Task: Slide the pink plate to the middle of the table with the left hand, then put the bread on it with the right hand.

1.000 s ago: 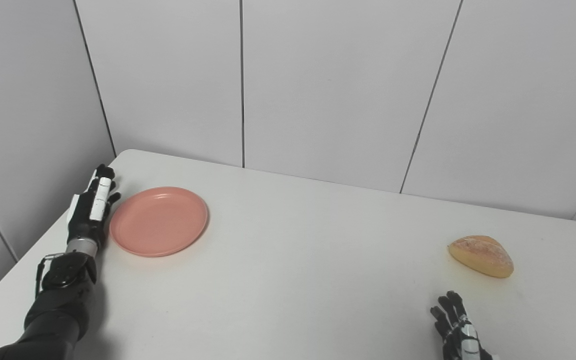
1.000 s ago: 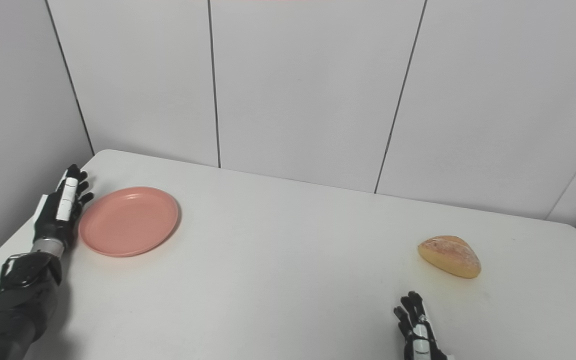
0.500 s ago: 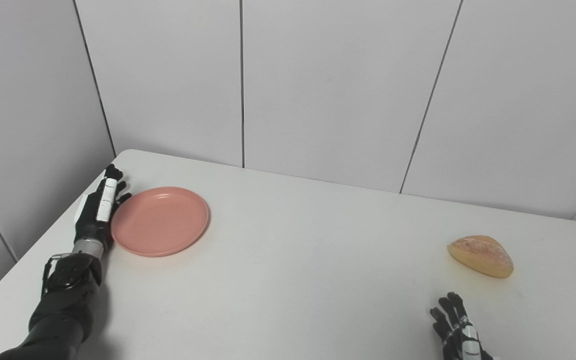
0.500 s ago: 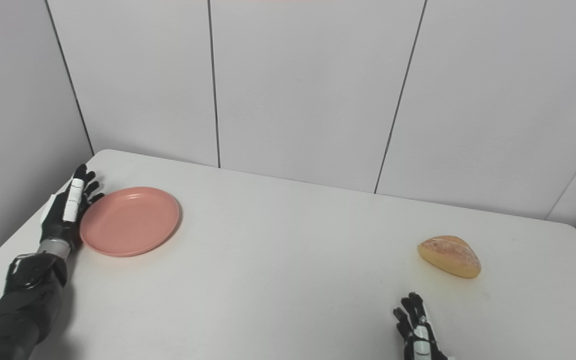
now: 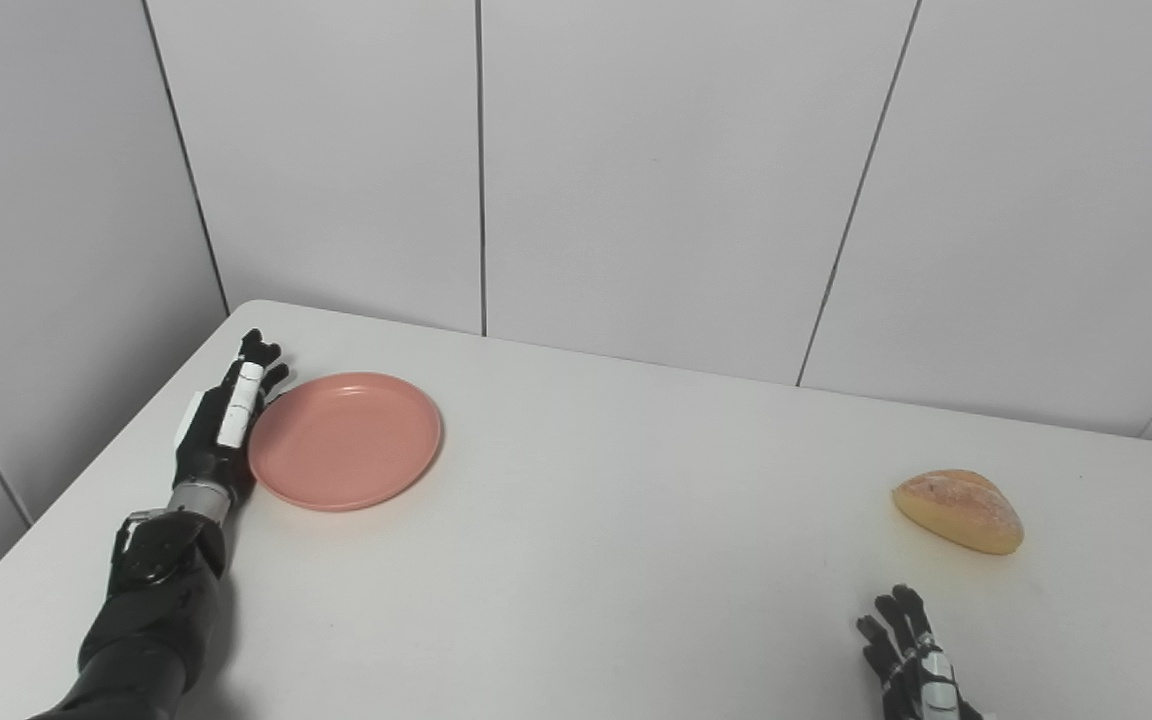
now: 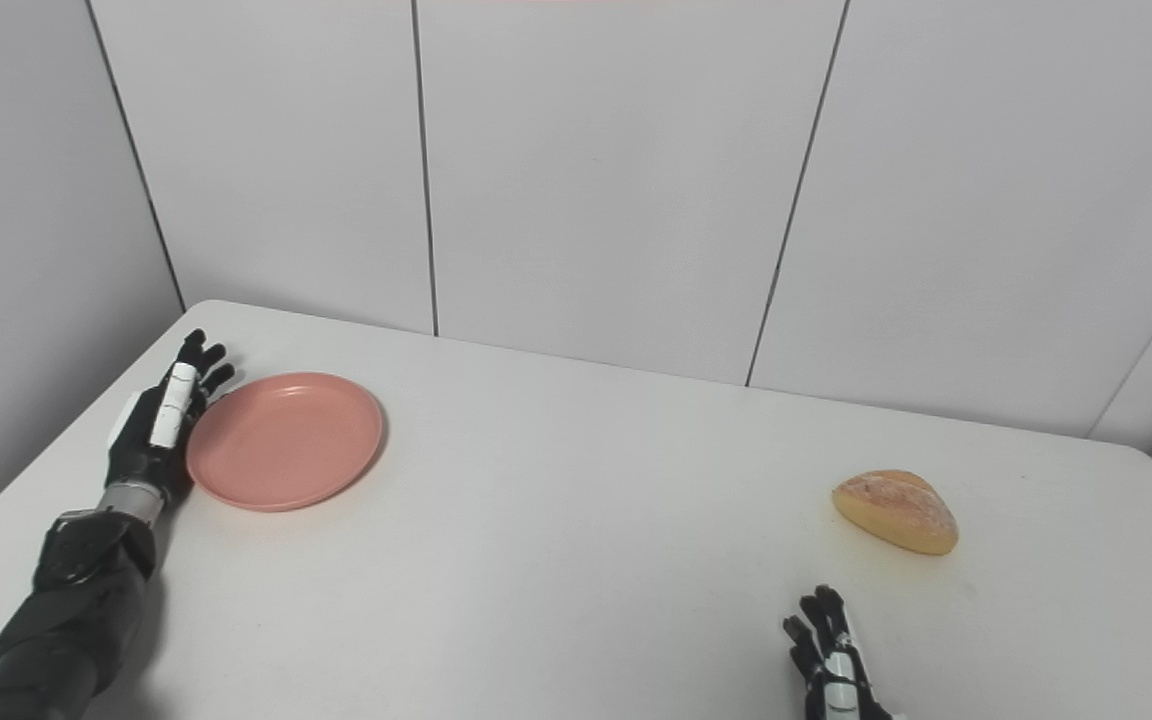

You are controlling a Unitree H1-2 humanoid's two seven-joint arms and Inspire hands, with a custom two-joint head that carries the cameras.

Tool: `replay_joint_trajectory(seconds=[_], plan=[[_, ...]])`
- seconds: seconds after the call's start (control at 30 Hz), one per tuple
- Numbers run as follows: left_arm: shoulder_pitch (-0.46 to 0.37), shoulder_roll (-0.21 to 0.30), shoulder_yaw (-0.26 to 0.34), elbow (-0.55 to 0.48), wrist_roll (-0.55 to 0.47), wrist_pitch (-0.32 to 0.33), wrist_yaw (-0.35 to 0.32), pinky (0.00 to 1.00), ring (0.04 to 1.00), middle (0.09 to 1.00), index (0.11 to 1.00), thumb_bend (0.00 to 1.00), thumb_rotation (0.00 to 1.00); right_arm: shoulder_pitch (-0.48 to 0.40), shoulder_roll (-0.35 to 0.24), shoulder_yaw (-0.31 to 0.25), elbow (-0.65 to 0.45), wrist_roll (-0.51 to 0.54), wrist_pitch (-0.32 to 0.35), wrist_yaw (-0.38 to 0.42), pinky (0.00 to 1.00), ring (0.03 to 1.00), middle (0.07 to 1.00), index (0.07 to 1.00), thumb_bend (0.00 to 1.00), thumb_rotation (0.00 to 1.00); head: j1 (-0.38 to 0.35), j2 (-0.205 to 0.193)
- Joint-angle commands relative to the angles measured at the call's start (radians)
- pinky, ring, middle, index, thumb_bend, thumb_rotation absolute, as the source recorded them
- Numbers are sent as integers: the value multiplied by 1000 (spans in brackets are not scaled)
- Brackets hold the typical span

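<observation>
Two hands are in your view, both with fingers spread and holding nothing. Your left hand point(image 5: 221, 430) lies flat against the left rim of the pink plate point(image 5: 346, 440), fingers extended along the plate's edge and pointing toward the far wall, the palm side touching the rim. The plate sits on the white table point(image 5: 586, 560) in its far-left part, well short of the middle. Your right hand point(image 5: 904, 660) shows only its fingers at the bottom edge, splayed and released, resting low over the table on the right. The bread point(image 5: 958, 511) lies on the table at the right side, just beyond that hand and apart from it, well away from the plate. Grey wall panels point(image 5: 656, 180) stand behind the table.
</observation>
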Motion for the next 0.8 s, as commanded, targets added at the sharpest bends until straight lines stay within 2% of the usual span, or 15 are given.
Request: replay_joint_trajectory(seconds=[0.0,0.03,0.1,0.13,0.23,0.37,0.6,0.77], plan=[[-13,-19,-1,-8,1,-14,-29,782,947,981,1000,875,838,27,0,3,-5,-2,22,2,974,919,944,949,745,1000,-1,1],[-12,-26,2,-13,-4,-14,-31,773,945,981,1000,882,833,27,-1,3,-6,-3,22,2,976,921,945,950,743,1000,-2,3],[-14,-35,5,-7,-9,-13,-37,820,956,982,1000,924,801,27,-1,4,-6,-3,24,2,977,922,944,949,735,1000,-3,4],[-16,-38,7,-1,-8,-13,-39,844,958,982,1000,912,792,27,-1,5,-6,-3,25,2,976,922,944,948,736,1000,-3,4],[-19,-56,-3,2,20,-14,-5,845,935,969,998,922,770,26,2,7,-5,-7,24,0,973,919,939,944,739,1000,-9,3],[-22,-83,-14,0,57,-14,55,812,908,946,983,996,771,27,5,10,-4,-9,19,0,968,915,935,940,750,994,-12,5],[-14,-117,-25,-37,90,-14,110,774,892,933,967,995,797,28,7,14,-5,-25,14,-2,962,911,932,941,770,996,-16,8],[-3,-134,-34,-63,98,-13,126,774,895,934,974,971,817,27,7,14,-4,-26,14,-2,963,911,929,939,767,996,-13,10]])
